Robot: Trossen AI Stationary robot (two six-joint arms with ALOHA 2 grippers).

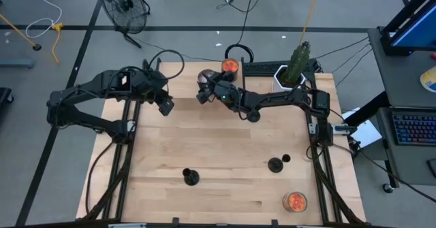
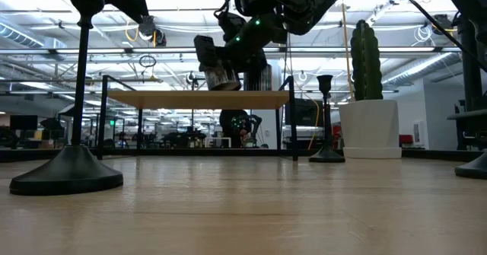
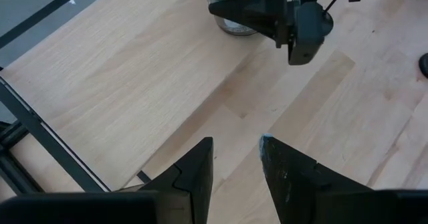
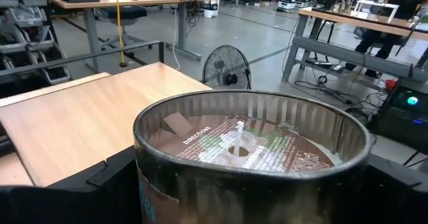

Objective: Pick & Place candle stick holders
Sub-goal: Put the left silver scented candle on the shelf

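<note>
Glass jar (image 1: pixel 205 78) lifted in right claw (image 1: pixel 203 90)

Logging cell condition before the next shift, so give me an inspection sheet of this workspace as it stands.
Surface: wooden table, no spills seen.
Job's things: left holder and right holder upright near the front, not held.
Clutter: far orange jar at the back edge; near orange jar at the front right corner; cactus pot back right.
Claws: right claw holds the grey jar off the table; left claw open, empty, back left.
Cables: black cable looped at the back edge.
Surroundings: fan on the floor.
</note>
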